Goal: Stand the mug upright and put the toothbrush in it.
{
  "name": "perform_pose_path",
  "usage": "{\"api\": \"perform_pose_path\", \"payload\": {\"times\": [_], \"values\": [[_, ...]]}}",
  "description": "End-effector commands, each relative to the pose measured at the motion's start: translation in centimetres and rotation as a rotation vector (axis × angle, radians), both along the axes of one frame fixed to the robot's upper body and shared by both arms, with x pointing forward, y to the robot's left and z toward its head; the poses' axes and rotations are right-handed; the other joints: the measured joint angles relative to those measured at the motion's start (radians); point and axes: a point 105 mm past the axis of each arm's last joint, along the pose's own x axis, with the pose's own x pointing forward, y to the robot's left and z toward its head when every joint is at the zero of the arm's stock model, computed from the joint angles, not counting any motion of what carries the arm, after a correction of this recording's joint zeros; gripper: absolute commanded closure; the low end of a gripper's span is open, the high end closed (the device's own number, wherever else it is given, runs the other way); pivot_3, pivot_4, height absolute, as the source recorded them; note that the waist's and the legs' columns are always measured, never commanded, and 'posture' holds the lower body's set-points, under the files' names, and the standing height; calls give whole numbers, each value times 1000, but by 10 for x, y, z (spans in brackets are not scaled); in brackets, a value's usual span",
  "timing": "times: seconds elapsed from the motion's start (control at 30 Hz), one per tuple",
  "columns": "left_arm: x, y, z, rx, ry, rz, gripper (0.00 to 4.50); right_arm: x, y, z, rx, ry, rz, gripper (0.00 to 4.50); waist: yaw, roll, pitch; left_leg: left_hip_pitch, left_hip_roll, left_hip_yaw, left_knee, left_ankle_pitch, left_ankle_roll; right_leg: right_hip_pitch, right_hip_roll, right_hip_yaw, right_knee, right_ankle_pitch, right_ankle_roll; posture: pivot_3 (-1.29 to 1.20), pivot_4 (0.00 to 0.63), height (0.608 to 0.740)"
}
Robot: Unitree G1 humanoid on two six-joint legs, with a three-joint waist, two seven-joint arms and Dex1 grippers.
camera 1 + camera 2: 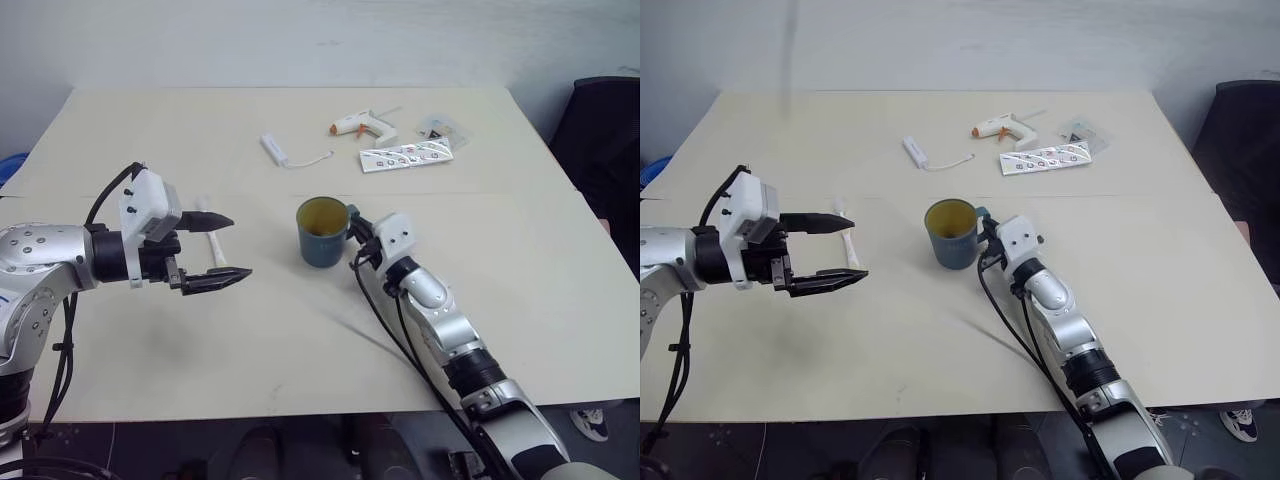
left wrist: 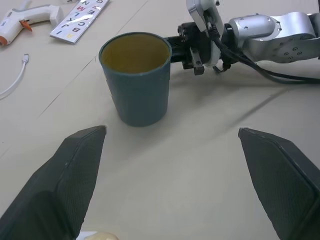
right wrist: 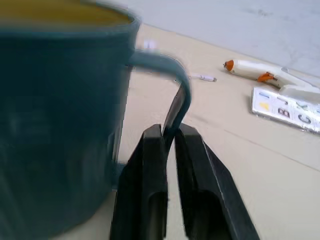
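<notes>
Now the mug (image 1: 322, 232) stands upright on the worktop (image 1: 500, 300), the right gripper (image 3: 170, 142) pinches its handle with its fingers, and the left gripper (image 1: 222, 250), fingers wide apart, should next pick up the toothbrush (image 1: 847, 240).

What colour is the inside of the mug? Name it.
Yellowish, a mustard tone, against the dark teal-blue outside of the mug. The left wrist view shows it best.

Head stereo pair overlooking table (image 1: 150, 380); wrist cams close on mug (image 2: 135, 80).
</notes>
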Motion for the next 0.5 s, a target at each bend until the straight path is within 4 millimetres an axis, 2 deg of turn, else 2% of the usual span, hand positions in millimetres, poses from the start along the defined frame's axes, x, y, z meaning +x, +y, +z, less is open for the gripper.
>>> {"api": "perform_pose_path", "payload": {"times": [0.03, 0.17, 0.2, 0.27, 0.37, 0.43, 0.5], "values": [[2, 2, 5, -16, -32, 23, 0, -4, -6, 12, 10, -12, 10, 3055, 1, 0, 0, 0, 0, 0, 0, 0, 0, 0, 0, 0, 0, 0, 0, 0, 150, 740], [4, 8, 2, -65, -23, 101, 0, -12, -21, 29, -51, -15, 24, 1789, 1, 0, 0, 0, 0, 0, 0, 0, 0, 0, -1, 0, 0, 0, 0, 0, 150, 740], [4, 9, 1, -72, -20, 114, 0, -14, -24, 31, -60, -7, 26, 1789, 1, 0, 0, 0, 0, 0, 0, 0, 0, 0, 0, 0, 0, 0, 0, 0, 150, 740], [4, 14, 2, -111, -22, 208, 0, -24, -42, 44, -107, 9, 48, 1789, 4, 0, 0, -1, 0, -1, 0, 0, 0, 0, 0, 0, 0, 0, 0, 0, 150, 740], [-5, 25, 3, -144, 8, 348, 0, -49, -61, 61, -134, 59, 136, 1789, 9, 0, 0, -2, 1, -2, 0, 0, 0, 0, -1, -1, -1, 0, 0, 0, 150, 740], [-19, 42, -5, -109, 44, 458, 0, -73, -66, 74, -112, 127, 244, 1789, 7, 0, 0, -1, 1, -3, 0, -1, 0, 0, -1, -1, -2, 0, 0, 0, 150, 740], [-38, 70, -19, -26, 92, 579, 0, -106, -67, 87, -104, 207, 411, 1789, 1, 0, 0, 1, 2, -7, -1, -2, 2, 1, -1, 2, -1, 0, 0, 0, 150, 740]]}}
